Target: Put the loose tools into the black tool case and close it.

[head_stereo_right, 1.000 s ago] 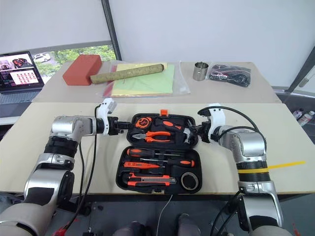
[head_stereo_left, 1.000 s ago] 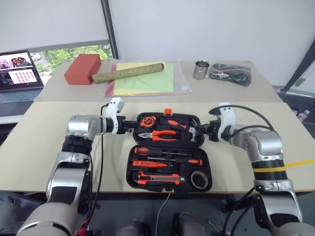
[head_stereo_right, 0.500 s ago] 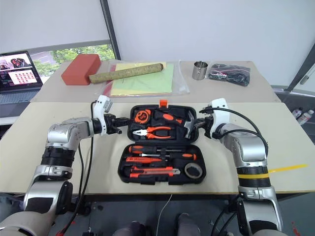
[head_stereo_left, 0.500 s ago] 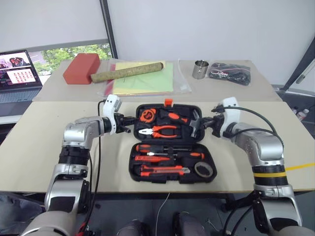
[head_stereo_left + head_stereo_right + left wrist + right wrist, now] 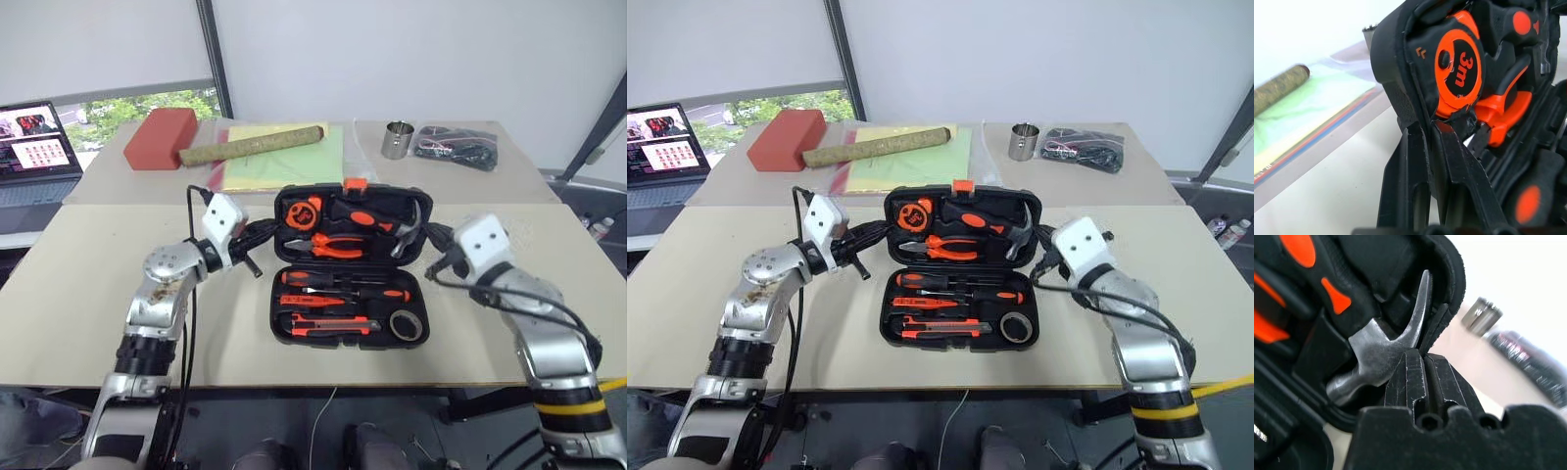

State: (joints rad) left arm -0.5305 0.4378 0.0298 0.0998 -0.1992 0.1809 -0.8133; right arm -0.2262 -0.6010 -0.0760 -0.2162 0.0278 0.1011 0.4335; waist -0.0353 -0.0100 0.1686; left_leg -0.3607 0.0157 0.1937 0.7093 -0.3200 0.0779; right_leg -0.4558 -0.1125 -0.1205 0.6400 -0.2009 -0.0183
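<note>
Item 1: flat black plastic clamshell tool case (image 5: 351, 338), lying open at the middle of your beige tabletop (image 5: 78, 294), lid half raised and leaning away from you, small orange latch (image 5: 356, 183) on the lid's top edge.

Item 2: lid contents, seated in moulded slots: round orange-and-black tape measure (image 5: 1459, 68), orange-handled pliers (image 5: 338, 247), steel-headed claw hammer (image 5: 1383, 345).

Item 3: base contents, the loose tools already in their slots: orange-and-black thin-shafted screwdrivers (image 5: 338, 285), orange folding utility knife (image 5: 328, 324), dark roll of tape (image 5: 403, 324).

Item 4: your left end effector (image 5: 1431, 142), clenched on the left rim of the lid, one finger outside the shell and the other inside just below the tape measure.

Item 5: your right end effector (image 5: 1422, 372), clenched at the right rim of the lid, fingertips beside the hammer's claw; you cannot tell from here how much rim sits between them.

Item 6: far tabletop, well apart from the case: red rectangular block (image 5: 161, 137), long mottled olive roll (image 5: 253, 144) lying on yellow-green sheets in a clear sleeve (image 5: 284, 162), small steel cup (image 5: 397, 139), black bundle of cables (image 5: 458, 147), open laptop (image 5: 37, 147) at the far left.
</note>
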